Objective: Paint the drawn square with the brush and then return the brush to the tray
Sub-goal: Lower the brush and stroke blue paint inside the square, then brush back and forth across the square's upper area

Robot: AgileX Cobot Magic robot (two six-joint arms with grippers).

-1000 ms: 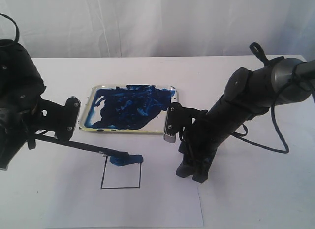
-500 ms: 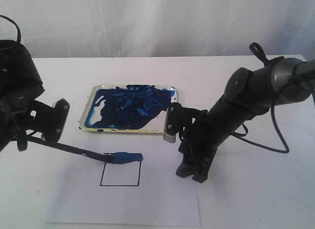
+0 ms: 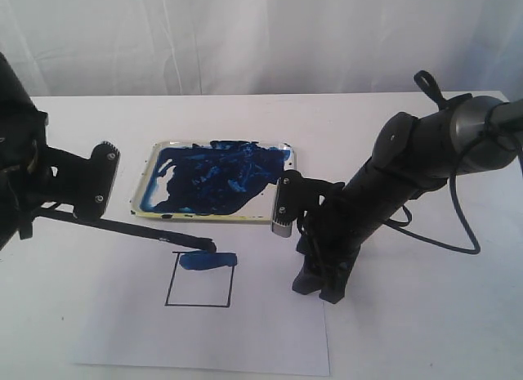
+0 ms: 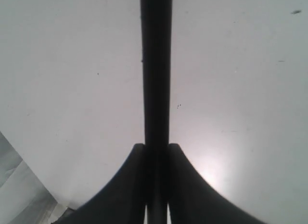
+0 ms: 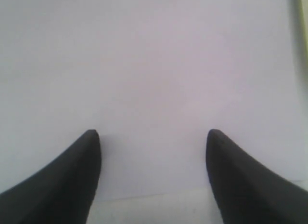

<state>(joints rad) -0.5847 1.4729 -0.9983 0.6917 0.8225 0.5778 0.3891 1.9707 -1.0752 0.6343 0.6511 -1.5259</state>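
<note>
Behind paper [image 3: 245, 331], tray [image 3: 149, 174] holds smeared blue paint [image 3: 216, 180]; left hand [image 4: 156, 154] clamped on brush [image 3: 139, 230], right hand [image 5: 153, 132] spread apart

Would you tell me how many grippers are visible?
2. The left gripper, left of the drawn square, grips the brush; the right gripper, open, points down near the paper sheet's right edge.

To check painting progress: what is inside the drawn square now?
Inside the square, a blue paint streak runs along the top edge; the rest is bare white paper. The streak and the brush cover much of the top line.
</note>
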